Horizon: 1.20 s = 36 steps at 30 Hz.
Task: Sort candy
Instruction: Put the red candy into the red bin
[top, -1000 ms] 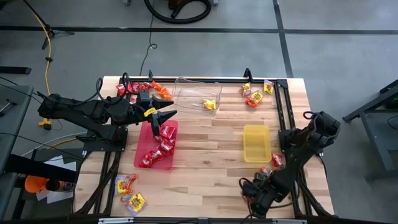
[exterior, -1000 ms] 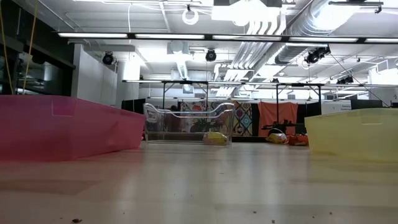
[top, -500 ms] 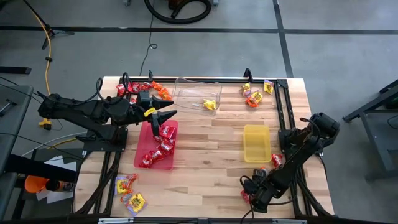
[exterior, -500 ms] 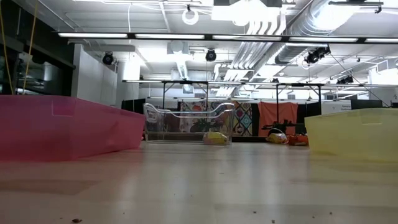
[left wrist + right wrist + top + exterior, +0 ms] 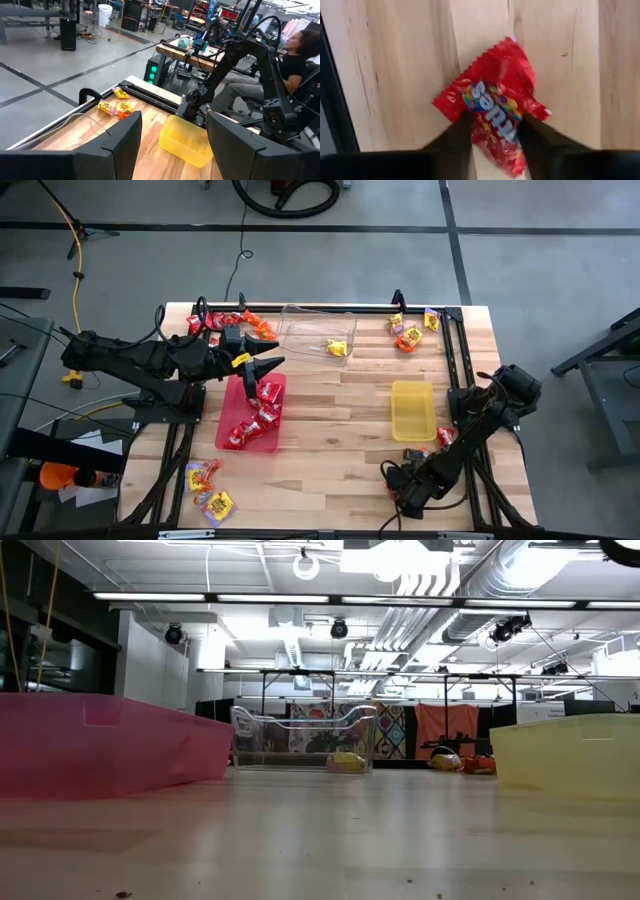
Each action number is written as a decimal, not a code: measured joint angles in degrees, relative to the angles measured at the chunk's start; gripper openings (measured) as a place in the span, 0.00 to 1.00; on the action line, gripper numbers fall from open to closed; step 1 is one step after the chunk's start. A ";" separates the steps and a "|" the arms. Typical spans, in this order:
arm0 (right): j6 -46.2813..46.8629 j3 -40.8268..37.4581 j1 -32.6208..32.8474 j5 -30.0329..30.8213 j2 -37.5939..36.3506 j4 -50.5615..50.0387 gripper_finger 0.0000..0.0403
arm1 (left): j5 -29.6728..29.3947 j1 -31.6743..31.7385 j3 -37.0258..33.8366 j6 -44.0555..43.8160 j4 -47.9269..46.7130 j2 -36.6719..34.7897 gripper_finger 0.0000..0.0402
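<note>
My right gripper is low at the table's near right corner, closing on a red candy packet that lies on the wood. My left gripper hangs open over the far end of the red tray, with nothing between its fingers. The red tray holds several red packets. One yellow packet lies in the clear tray. The yellow tray stands right of centre. My right gripper is closing its two fingers around the red packet, across the packet's near half. The fingers come from above, pointing down. The packet lies flat on the table, its far end spreading wider than the gap between the fingers.
Loose candy lies in heaps at the far left, far right, near left and near right. Black rails run along the table's sides. A person sits beyond the table's right side.
My right arm has shifted a little toward the table's far side at the near right corner. The left arm and the trays have kept still.
</note>
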 joint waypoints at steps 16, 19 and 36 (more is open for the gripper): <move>-38.05 20.84 -25.92 17.98 -1.34 1.50 0.03 | 1.49 0.00 0.09 2.08 4.46 -3.54 0.52; -43.91 20.77 -30.40 16.47 -0.32 14.01 0.02 | 2.49 0.00 0.08 2.07 4.46 -3.74 0.52; -50.76 43.72 -38.27 6.13 25.75 36.48 0.02 | 2.75 -0.02 0.05 2.10 4.33 -3.65 0.52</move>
